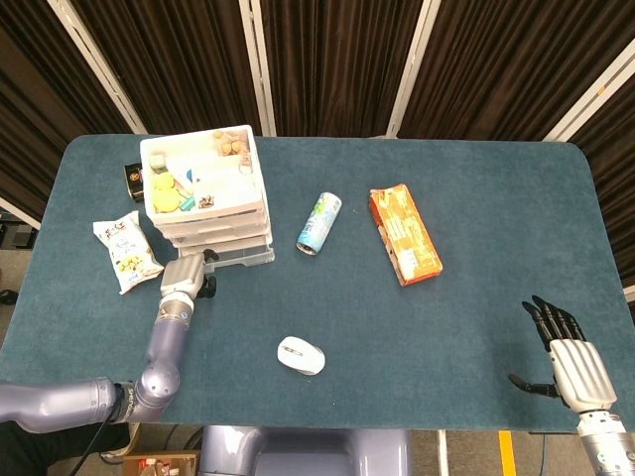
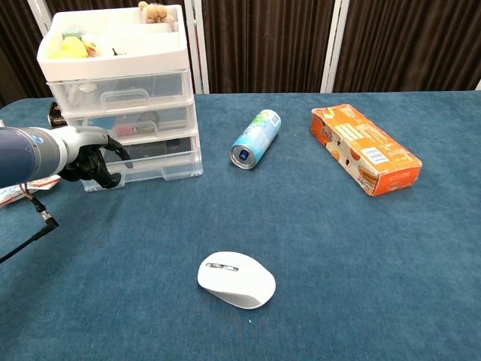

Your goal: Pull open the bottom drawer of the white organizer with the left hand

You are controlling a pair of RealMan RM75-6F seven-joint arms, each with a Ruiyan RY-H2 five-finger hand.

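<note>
The white organizer (image 1: 206,188) (image 2: 124,83) stands at the table's far left, its top tray full of small items. Its bottom drawer (image 1: 244,256) (image 2: 154,167) sticks out a little beyond the drawers above. In the chest view my left hand (image 1: 187,275) (image 2: 94,159) has its fingers curled around the left part of that drawer's front. My right hand (image 1: 564,349) hovers over the near right corner of the table, fingers spread and holding nothing; only the head view shows it.
A light blue can (image 1: 318,222) (image 2: 255,138) lies right of the organizer, and an orange box (image 1: 405,234) (image 2: 366,148) lies further right. A white mouse (image 1: 301,355) (image 2: 236,280) sits near the front. A snack bag (image 1: 127,253) lies left of my left hand.
</note>
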